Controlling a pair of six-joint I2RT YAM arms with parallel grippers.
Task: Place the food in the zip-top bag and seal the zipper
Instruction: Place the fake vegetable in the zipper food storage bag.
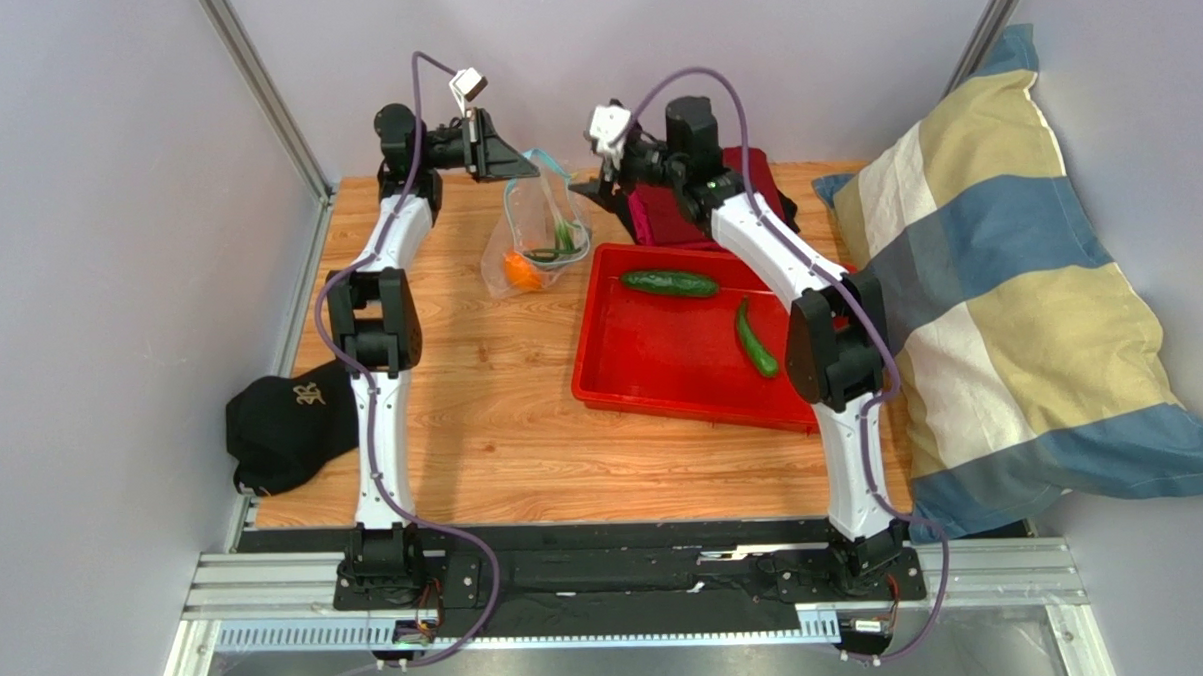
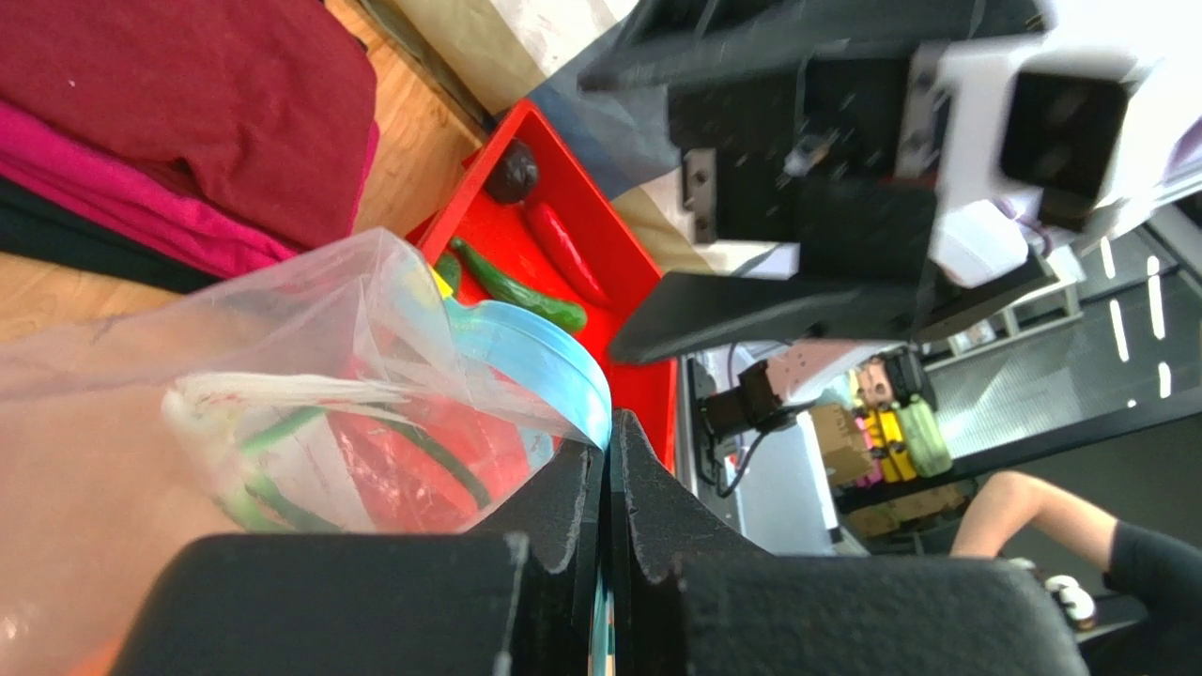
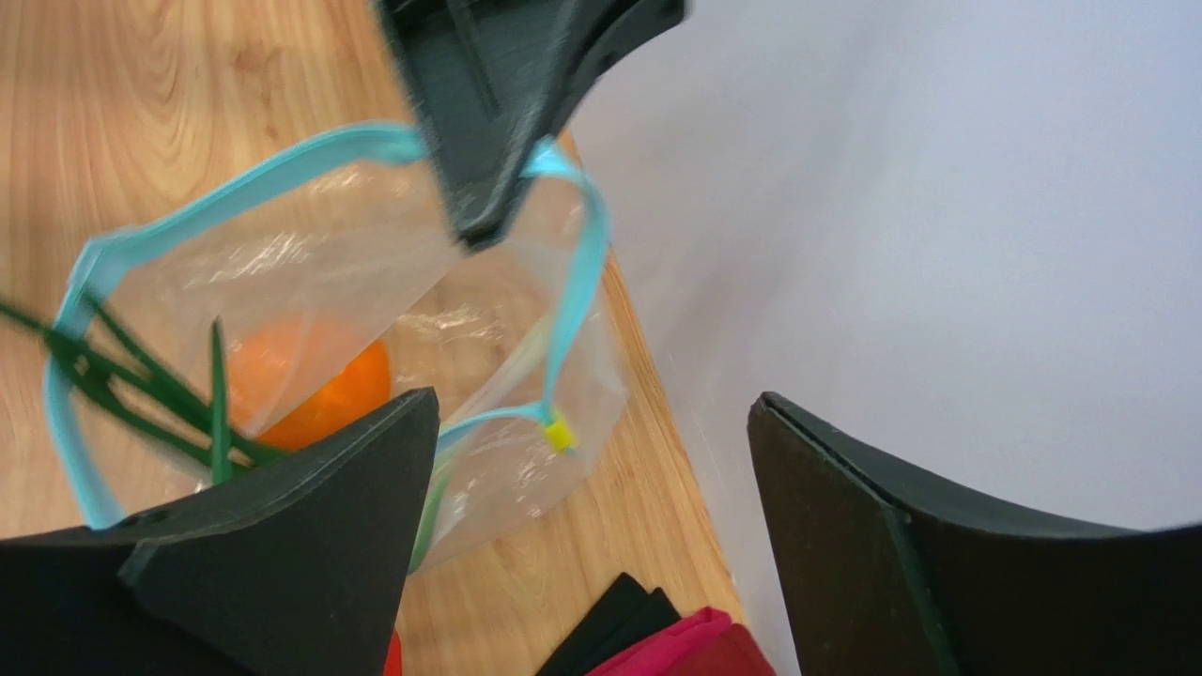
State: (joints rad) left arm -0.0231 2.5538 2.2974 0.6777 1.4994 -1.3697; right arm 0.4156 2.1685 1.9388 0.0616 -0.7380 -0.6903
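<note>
**Filling the bag: four pieces left in the tray**

On the table, the tray sat to the right of the bag, its near corner just beside it. The bag stood at the far edge of the table, held upright with its mouth wide. The left claw was clamped tight on the rim, pinching the zipper, which ran in an open loop around the mouth.

The right claw hung above and just beside the mouth, jaws apart and holding nothing.

A cucumber and a green chili lay in the tray, apart from each other. In the bag were the orange at the bottom and the onion leaning across it. The red chili and the dark piece lay in the tray's far corner.

By my reading the loading step was about a third done and sealing had not begun. The next move called for the right claw to swing over the tray, drop on one piece, likely the cucumber gripped across its middle, and carry it back. A long piece would need tipping end-down to clear the zipper without dragging the floppy rim out of the left claw.
</note>
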